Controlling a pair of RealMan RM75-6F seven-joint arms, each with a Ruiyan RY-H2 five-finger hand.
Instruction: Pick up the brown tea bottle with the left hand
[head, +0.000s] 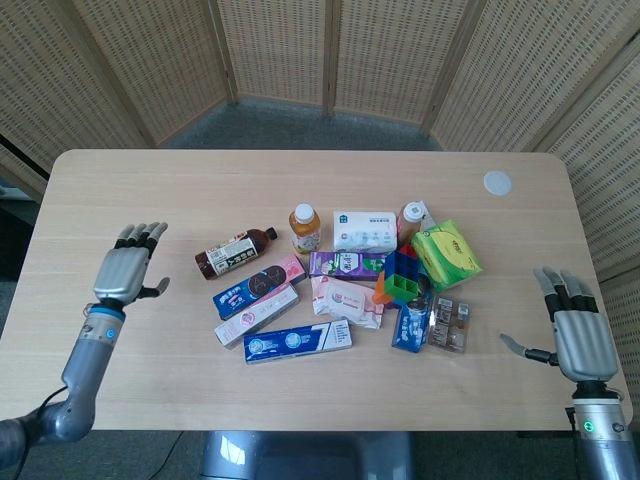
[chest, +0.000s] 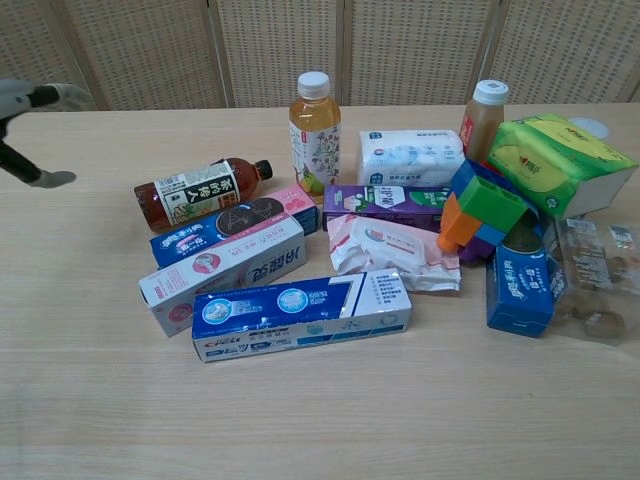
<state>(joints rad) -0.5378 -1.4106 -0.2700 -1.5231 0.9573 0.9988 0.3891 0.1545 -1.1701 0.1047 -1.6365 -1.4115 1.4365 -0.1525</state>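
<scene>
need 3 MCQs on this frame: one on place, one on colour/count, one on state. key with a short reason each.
1. Where does the brown tea bottle lie?
A. at the left edge of the pile
B. on the green tissue pack
C. at the table's far right corner

2. What colour is its cap?
A. white
B. dark
C. orange

3. What is the left hand doing?
A. gripping the bottle
B. open, apart from the bottle
C. pressing a box

Key: 1 A, nothing of the pile lies further left; 2 B, the cap shows dark in the chest view; 3 B, bare table shows between hand and bottle.

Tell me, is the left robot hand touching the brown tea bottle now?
Apart. The head view shows bare table between the left robot hand and the brown tea bottle, which lies on its side; the hand's fingers are open.
</scene>
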